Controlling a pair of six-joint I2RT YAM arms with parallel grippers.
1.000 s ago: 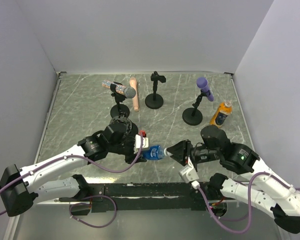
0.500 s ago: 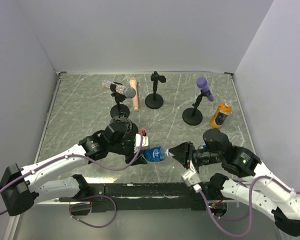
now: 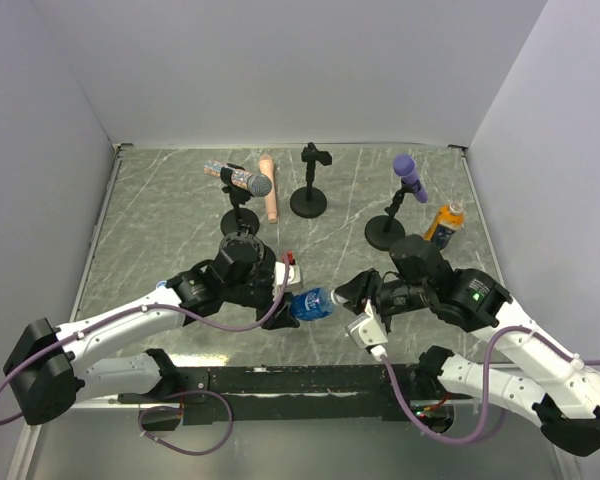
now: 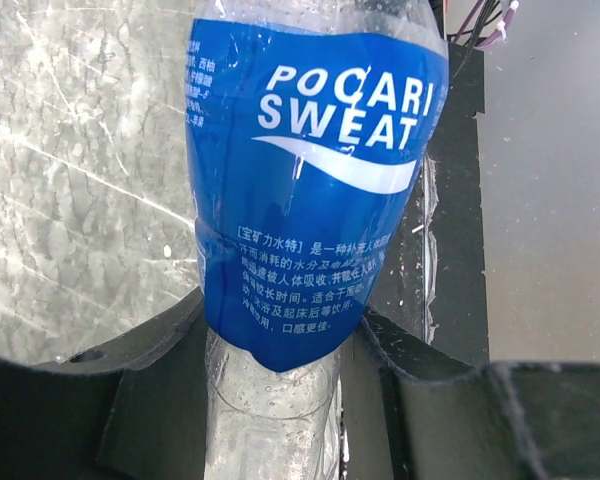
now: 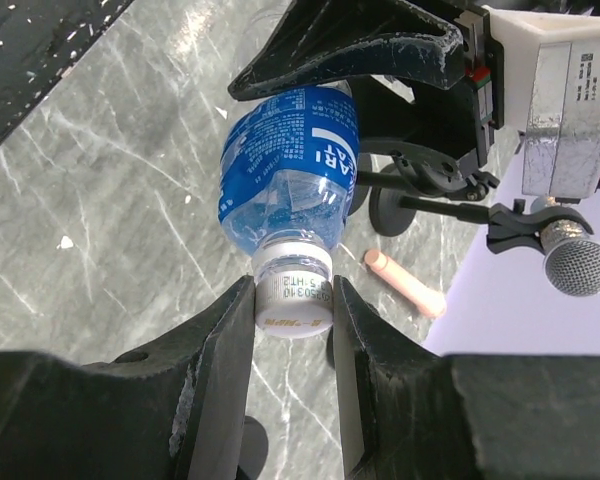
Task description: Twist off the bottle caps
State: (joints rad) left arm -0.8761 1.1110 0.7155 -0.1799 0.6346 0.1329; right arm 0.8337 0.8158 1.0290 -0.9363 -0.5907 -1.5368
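Observation:
My left gripper (image 3: 283, 290) is shut on a blue-labelled clear bottle (image 3: 309, 303) and holds it sideways above the table, neck pointing right. In the left wrist view the bottle (image 4: 315, 200) fills the gap between the fingers (image 4: 155, 375). My right gripper (image 5: 293, 318) is shut on its whitish cap (image 5: 293, 300), one pad on each side; the right gripper (image 3: 342, 293) meets the bottle's neck in the top view. An orange bottle (image 3: 441, 224) with its cap (image 3: 456, 206) on stands at the back right, partly behind my right arm. A third bottle is out of view.
Three black microphone stands (image 3: 309, 200), (image 3: 384, 232), (image 3: 239, 218) stand at the back. One holds a patterned microphone (image 3: 238, 178), one a purple microphone (image 3: 409, 177). A peach cylinder (image 3: 269, 190) lies between the two left stands. White walls enclose the table.
My right arm has swung back and its wrist has turned while the gripper stays at the cap. The bottle's neck end has stayed at about the same height. My right arm now covers part of the orange bottle.

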